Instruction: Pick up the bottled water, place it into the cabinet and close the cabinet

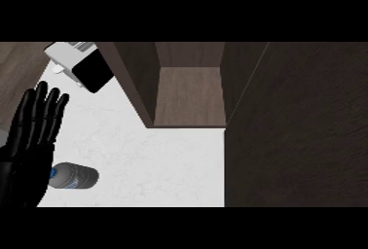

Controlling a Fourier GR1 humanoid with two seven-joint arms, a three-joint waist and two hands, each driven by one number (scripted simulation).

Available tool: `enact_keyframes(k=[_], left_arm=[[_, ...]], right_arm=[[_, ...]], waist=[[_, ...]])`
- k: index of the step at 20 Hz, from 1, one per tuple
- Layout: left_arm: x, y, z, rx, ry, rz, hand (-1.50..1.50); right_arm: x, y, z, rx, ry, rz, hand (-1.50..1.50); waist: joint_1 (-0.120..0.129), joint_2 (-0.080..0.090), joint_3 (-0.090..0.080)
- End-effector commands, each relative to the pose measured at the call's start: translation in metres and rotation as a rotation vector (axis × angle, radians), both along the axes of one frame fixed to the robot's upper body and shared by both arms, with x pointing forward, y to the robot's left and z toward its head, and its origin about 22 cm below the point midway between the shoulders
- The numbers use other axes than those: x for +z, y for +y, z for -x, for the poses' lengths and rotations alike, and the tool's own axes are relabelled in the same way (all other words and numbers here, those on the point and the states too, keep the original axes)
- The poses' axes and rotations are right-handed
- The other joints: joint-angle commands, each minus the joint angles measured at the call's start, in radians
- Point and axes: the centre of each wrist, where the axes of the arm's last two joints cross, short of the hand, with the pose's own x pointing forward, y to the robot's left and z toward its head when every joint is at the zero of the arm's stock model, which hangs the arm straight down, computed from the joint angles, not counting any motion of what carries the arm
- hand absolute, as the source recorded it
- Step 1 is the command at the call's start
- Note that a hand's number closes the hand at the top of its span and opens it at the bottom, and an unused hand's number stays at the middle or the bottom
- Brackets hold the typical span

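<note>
The bottled water [73, 175] stands upright on the white counter [144, 151] at the lower left; its blue cap end is partly hidden behind my left hand. My left hand [30, 141] stands open at the left edge, fingers straight and pointing up, resting just left of the bottle. The cabinet [188, 97] stands open at the top centre, its brown shelf bare. Its dark door [295, 126] is swung out and fills the right side of the view. My right hand does not show.
A white toaster-like appliance [79, 65] with a black face sits at the upper left, next to the cabinet's left wall. The cabinet door blocks the counter's right side.
</note>
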Motion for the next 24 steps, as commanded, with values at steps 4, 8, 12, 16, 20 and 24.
enact_keyframes(k=[4,8,12,16,20,24], left_arm=[[0.011,0.038,0.013,-0.420,-0.051,0.007,-1.50],[-0.018,0.055,0.018,-0.633,0.150,0.096,-1.50],[-0.005,0.112,0.034,-0.708,0.176,0.105,-1.50],[0.015,0.174,0.034,-0.723,0.167,0.110,-1.50],[0.026,0.213,0.063,-0.732,0.220,0.124,-1.50],[0.025,0.229,0.050,-0.726,0.272,0.119,-1.50]], right_arm=[[-0.005,-0.005,0.014,-0.023,0.005,-0.024,-1.50],[-0.007,0.017,0.028,0.171,0.073,-0.053,-1.50],[0.010,0.024,0.049,0.188,0.081,-0.069,-1.50],[0.024,0.031,0.067,0.205,0.099,-0.057,-1.50],[0.024,0.037,0.074,0.194,0.105,-0.062,-1.50],[0.039,0.050,0.073,0.204,0.108,-0.066,-1.50]], waist=[[0.008,0.010,0.004],[0.009,0.010,0.001],[0.022,0.005,0.003],[0.011,0.010,0.005],[0.025,0.009,0.007],[0.011,0.014,0.007]])
